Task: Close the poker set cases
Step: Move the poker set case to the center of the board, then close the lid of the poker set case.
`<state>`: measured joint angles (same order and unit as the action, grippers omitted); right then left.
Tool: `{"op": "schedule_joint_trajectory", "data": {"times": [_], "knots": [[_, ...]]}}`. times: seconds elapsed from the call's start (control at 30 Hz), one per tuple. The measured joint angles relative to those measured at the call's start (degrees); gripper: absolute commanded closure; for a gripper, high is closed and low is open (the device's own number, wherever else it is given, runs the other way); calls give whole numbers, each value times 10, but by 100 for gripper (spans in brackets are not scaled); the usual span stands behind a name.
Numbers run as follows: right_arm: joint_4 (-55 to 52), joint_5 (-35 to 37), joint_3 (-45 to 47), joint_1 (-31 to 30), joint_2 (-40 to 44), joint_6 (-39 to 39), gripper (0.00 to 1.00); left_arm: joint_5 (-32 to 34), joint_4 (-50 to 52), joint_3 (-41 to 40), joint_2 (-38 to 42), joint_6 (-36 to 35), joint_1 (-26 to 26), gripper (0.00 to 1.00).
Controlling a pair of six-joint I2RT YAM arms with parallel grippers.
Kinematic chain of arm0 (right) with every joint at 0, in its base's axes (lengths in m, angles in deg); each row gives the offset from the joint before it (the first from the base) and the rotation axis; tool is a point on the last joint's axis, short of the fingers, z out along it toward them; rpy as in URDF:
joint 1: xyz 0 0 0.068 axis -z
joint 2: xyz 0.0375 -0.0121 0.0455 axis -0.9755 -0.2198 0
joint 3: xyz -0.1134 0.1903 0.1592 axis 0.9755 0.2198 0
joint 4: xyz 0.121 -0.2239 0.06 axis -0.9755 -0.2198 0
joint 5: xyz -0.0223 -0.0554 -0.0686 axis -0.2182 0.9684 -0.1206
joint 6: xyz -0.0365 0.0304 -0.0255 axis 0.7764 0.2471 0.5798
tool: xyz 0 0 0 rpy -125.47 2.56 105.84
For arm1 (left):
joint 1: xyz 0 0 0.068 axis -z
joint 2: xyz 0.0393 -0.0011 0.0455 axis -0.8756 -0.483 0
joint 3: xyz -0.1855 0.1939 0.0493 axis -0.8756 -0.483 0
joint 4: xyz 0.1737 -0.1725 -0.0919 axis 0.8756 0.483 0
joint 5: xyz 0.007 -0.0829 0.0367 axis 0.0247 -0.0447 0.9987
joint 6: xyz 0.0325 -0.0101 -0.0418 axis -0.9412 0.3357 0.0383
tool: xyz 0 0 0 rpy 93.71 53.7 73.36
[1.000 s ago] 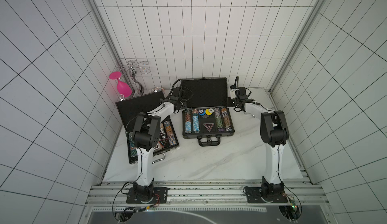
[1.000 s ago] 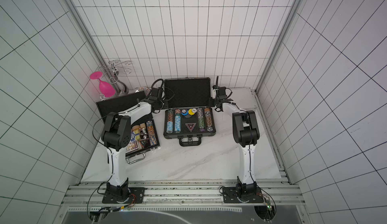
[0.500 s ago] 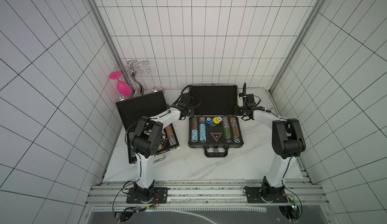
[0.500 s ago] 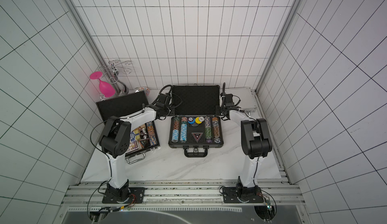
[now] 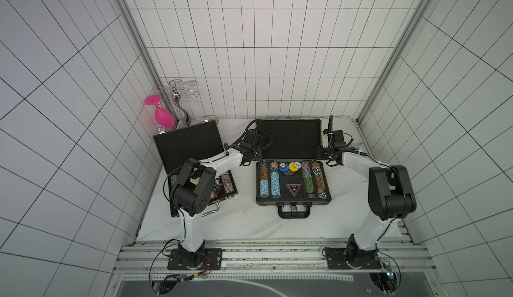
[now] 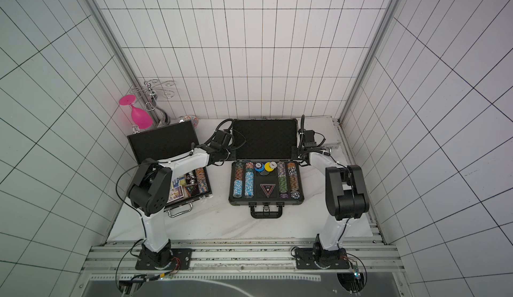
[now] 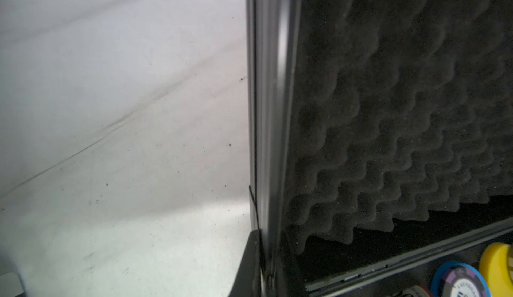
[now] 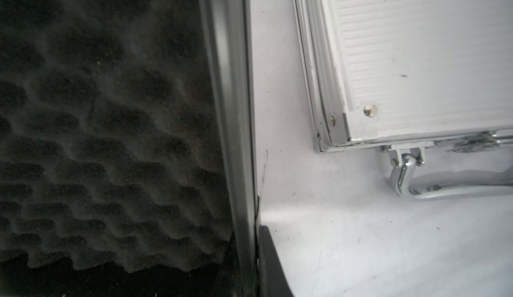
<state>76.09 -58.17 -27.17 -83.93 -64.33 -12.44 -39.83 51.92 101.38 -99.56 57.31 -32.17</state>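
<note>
The large dark grey poker set case stands open mid-table in both top views, its foam-lined lid [image 5: 288, 138] upright and its base [image 5: 322, 198] full of chips. My left gripper [image 5: 253, 158] is shut on the lid's left rim [image 7: 273, 115], low near the hinge. On the lid's right rim [image 8: 236, 115], my right gripper [image 5: 324, 154] is shut at the same height. One dark finger [image 7: 249, 265] lies outside the rim, and so does a finger [image 8: 270, 262] on the right. The flat black case [image 5: 188, 148] with a silver handle lies open at the left. The small silver case [image 8: 416, 59] lies closed at the back right.
A pink glass [image 5: 163, 115] hangs upside down on a chrome rack [image 5: 177, 93] in the back left corner. A small dish [image 5: 208, 119] sits behind the black case. Tiled walls close in on three sides. The left arm's elbow [image 5: 194, 190] hangs over the black case's base.
The dark grey case has slid to the right and toward the front of the table, with both grippers travelling along on its lid rims.
</note>
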Motion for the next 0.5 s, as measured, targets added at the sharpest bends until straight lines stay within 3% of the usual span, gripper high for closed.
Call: {"op": "schedule_joint_trajectory", "data": {"times": [0.2,0.4,0.5], "knots": [[1,-1,0,0,0,1,91,-14,0,0,0,1,-6,84],[14,-1,8,0,0,2,96,-49,-24,0,5,4,-14,48],[24,-1,16,0,5,5,96,-88,-29,0,23,12,-30,39]]}}
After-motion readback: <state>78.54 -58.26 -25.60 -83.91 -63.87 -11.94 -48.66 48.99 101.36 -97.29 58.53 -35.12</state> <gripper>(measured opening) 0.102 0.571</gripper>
